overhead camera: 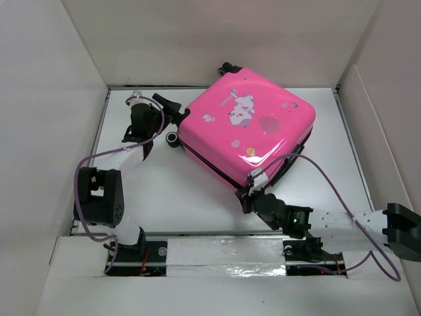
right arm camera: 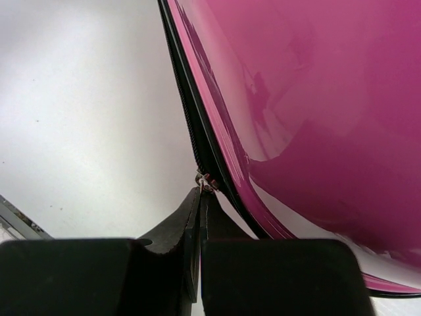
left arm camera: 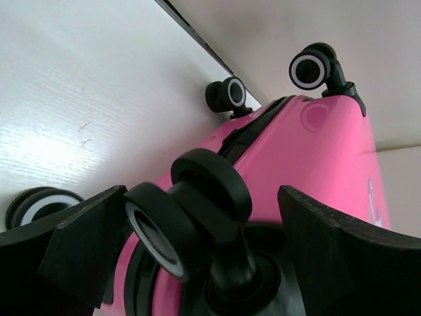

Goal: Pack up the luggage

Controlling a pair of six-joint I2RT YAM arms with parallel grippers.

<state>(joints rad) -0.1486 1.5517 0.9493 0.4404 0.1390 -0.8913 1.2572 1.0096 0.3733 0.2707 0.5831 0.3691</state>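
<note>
Glossy hot-pink hard-shell suitcase (overhead camera: 247,125) lies on white desk (overhead camera: 177,197) (cartoon print up). Left pincer (left arm camera: 197,230) wide around black caster wheel (left arm camera: 210,187); right pincer (right arm camera: 199,197) clamps small metal zipper pull (right arm camera: 205,181).

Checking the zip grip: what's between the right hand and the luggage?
The small zipper pull, pinched by the shut right hand at the luggage seam; the right wrist view shows it.

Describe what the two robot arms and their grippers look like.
Both arms are built alike: black rounded joint housings joined by white links. The left arm and the right arm each carry a thin purple cable. A small green light shows near the right arm's wrist. The left gripper and the right gripper have matte black fingers, broad at the base and tapering to the tips.
</note>
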